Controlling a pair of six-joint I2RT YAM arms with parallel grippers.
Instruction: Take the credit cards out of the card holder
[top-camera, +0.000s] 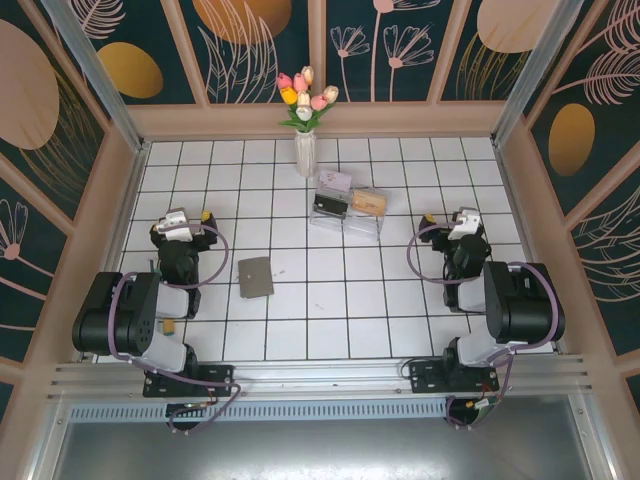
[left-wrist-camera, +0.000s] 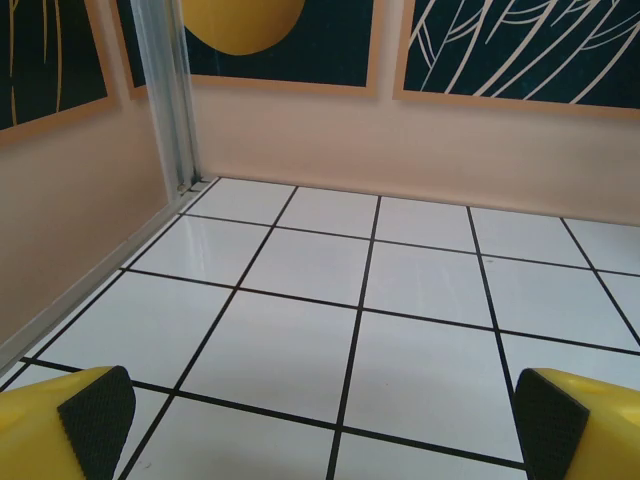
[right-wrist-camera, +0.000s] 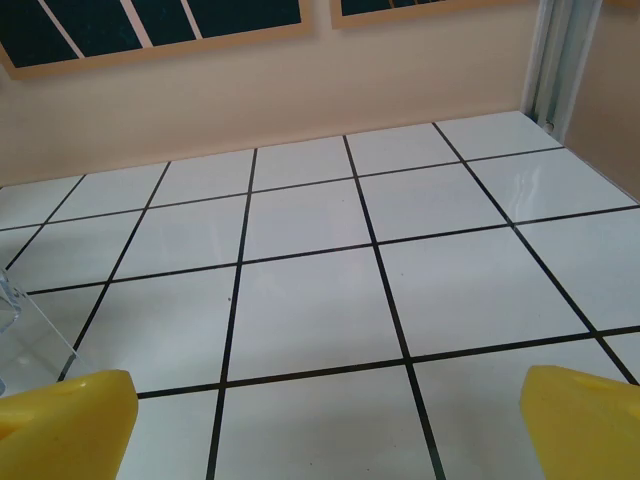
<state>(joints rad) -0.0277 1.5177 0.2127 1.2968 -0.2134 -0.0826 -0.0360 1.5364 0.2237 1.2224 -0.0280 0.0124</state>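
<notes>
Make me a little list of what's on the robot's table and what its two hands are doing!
card holder: grey, flat on the white tiled table, looks closed, nearer the left arm, nothing touching it
clear plastic tray: farther back, near the middle; something tan inside, too small to tell what
vase of tulips: upright by the back wall, just behind the tray
left gripper: open, holding nothing, over bare tiles
right gripper: open, holding nothing, over bare tiles
job so far: not begun
</notes>
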